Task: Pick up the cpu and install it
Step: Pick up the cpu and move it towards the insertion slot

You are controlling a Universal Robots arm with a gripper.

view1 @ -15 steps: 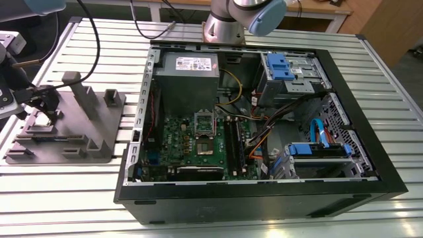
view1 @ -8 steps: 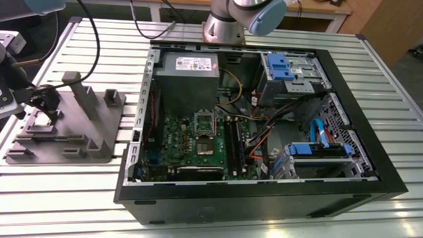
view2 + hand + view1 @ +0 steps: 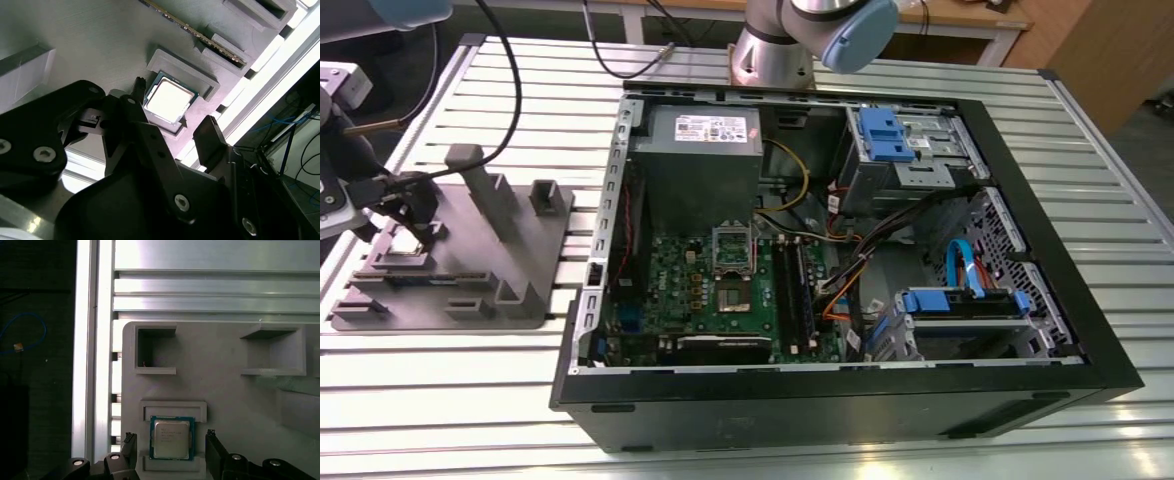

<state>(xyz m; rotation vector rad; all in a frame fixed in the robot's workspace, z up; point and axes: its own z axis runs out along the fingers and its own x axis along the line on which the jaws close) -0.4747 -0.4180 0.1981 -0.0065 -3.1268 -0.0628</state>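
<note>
Pickup step, grasp not yet made: black claw (image 3: 170, 436) with fingers apart straddles the small silvery-topped square cpu (image 3: 172, 438), seated in the grey plastic fixture block's (image 3: 225, 390) pocket; closing likely needs level contact on its thin edges.

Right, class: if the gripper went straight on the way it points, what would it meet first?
Most likely the cpu, lying in its pocket on the grey fixture: the gripper has its open fingers either side of it. How much gap remains is unclear.
</note>
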